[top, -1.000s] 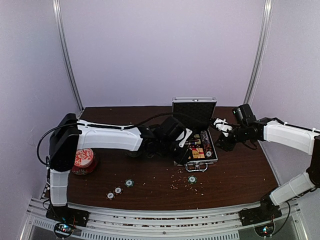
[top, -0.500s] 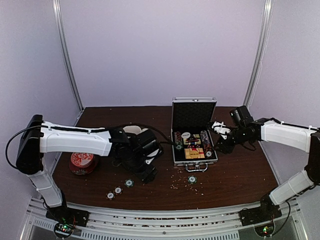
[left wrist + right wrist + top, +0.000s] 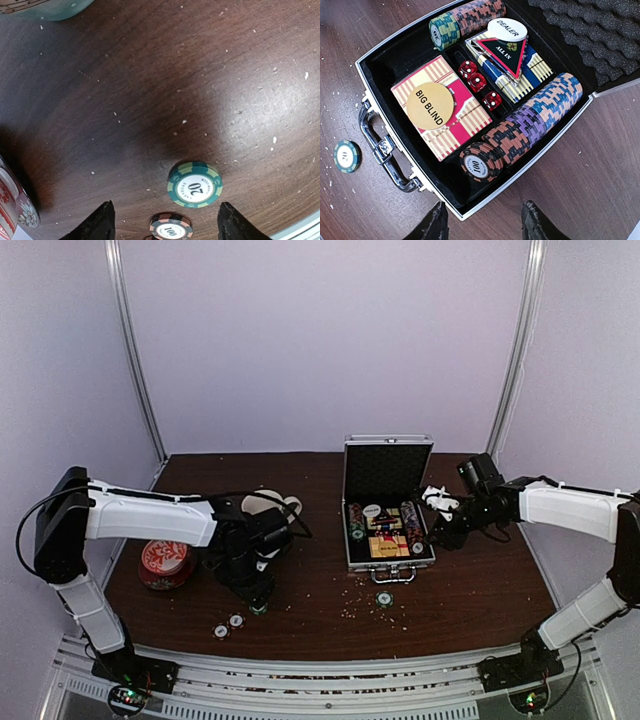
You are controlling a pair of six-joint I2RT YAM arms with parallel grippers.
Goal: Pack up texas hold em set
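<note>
The left end effector (image 3: 165, 204), fingers apart, hangs over a green-and-white round poker chip (image 3: 195, 184) lying low in the frame. The chip looks thin, hard and slippery, so pinch its edges.

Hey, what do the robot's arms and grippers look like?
The left arm and right arm have smooth white shells over black joints. A thin black cable loops off the left arm's shoulder. The left gripper and right gripper each end in two dark, tapered fingers.

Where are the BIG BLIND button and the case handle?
BIG BLIND button (image 3: 430, 106): right wrist view, centre of its face.
case handle (image 3: 374, 144): right wrist view, middle of its bar.
</note>
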